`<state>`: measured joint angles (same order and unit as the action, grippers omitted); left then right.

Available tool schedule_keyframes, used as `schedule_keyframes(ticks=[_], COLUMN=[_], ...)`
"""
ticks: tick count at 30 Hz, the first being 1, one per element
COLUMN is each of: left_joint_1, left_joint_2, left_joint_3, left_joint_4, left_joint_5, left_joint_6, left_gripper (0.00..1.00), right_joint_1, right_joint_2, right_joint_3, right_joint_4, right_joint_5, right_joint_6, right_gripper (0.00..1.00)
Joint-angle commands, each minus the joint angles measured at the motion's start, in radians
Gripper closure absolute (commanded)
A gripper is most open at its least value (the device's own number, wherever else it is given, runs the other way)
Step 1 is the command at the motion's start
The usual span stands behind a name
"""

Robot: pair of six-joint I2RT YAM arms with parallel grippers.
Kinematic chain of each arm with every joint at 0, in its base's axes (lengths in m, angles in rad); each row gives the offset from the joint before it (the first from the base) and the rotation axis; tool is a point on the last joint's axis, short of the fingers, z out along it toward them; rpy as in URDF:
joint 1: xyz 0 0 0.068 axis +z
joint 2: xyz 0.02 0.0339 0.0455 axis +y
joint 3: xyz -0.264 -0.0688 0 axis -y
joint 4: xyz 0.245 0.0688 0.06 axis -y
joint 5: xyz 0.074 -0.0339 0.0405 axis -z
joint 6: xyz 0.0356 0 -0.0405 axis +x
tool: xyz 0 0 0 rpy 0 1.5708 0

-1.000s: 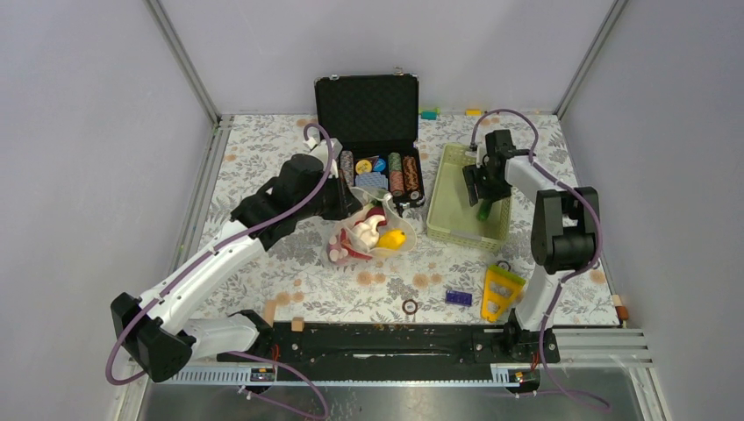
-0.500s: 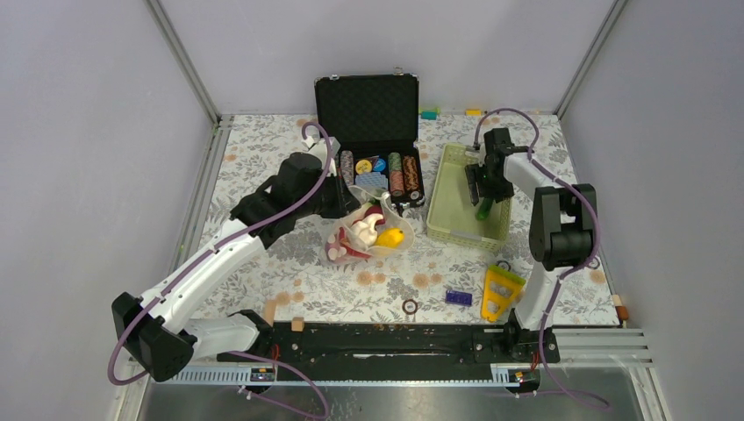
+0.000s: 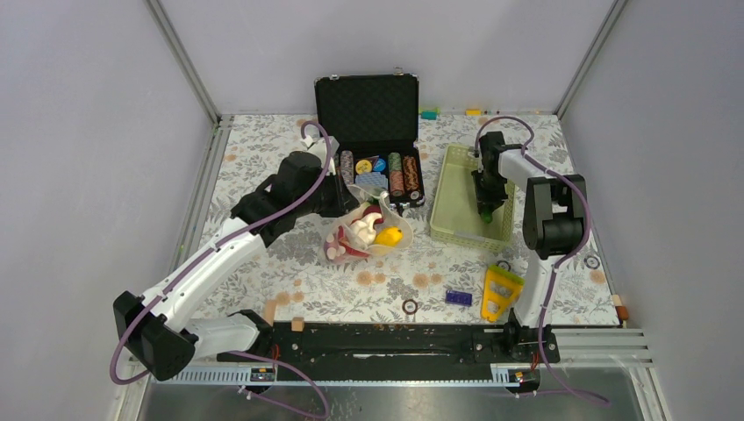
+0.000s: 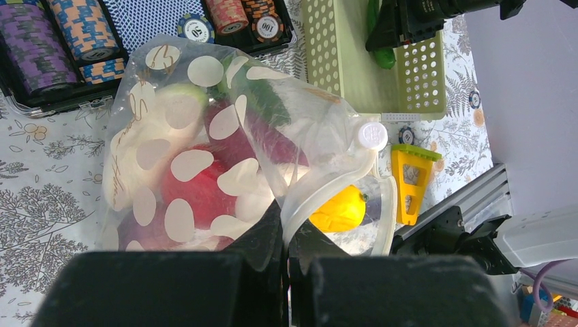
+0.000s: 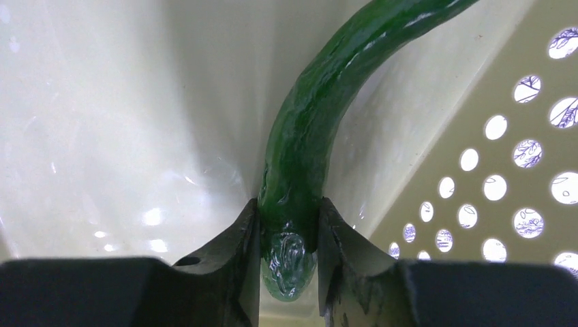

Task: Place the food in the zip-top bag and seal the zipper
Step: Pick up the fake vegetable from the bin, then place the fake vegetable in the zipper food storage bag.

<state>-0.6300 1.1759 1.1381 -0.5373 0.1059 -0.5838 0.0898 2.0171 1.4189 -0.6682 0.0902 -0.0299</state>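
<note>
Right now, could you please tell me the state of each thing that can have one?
zip-top bag: unsealed, food inside
left gripper: shut on the bag's edge
right gripper: shut on green vegetable
green vegetable: gripped, in the basket
black case: lid open

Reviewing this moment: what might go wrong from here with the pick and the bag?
1. The right fingers pinch only the very end of the cucumber; it may swing or slip as it leaves the basket.
2. The bag already looks full, with a yellow piece by its rim; pushing in a long cucumber may knock it out.
</note>
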Motion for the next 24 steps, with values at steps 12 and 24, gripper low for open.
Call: schedule_keyframes(ticks=[12,24], left_joint_1=[0.008,0.007], left_joint_2=[0.006,-0.027], left_joint_3=[0.033,0.001], left_joint_4=[0.068,0.054], left_joint_5=[0.038,0.022], left_joint_6=[-0.015,-0.028], left_gripper=[1.00,1.00], right_joint_1=[0.010,0.430], right_joint_2=[-0.513,-1.036], right_joint_3=[-0.184,-0.424], right_joint_4=[0.054,0.356], right_joint_5=[-0.242,-0.546], right_joint_6=[0.092,-0.102], right_gripper=[0.91,0.89])
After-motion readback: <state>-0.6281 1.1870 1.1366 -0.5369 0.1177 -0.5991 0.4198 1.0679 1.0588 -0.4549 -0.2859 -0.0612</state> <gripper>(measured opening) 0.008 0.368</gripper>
